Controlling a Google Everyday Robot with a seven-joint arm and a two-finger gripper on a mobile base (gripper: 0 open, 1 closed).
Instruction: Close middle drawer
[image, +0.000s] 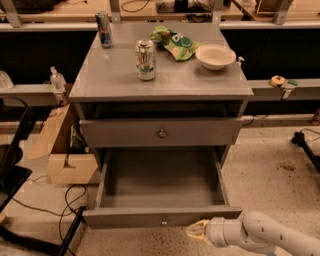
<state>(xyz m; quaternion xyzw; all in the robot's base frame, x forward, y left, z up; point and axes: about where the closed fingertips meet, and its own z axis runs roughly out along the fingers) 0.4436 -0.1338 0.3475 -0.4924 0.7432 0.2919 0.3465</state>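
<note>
The middle drawer (125, 218) is pulled far out of the grey cabinet. Its deep grey box is empty, and a small knob (163, 220) sits at the centre of its flat front. My gripper (197, 232) comes in from the lower right on a white arm. Its pale yellow tips are low at the drawer front's lower edge, right of the knob. Whether it touches the front I cannot tell. The upper drawer front (200, 131) with its knob stands slightly out above. The lowest drawer is hidden under the open one.
On the cabinet top stand a soda can (145, 60), a tall dark can (104, 29), a green snack bag (175, 42) and a white bowl (215, 56). A cardboard box (65, 160) and cables lie on the floor to the left.
</note>
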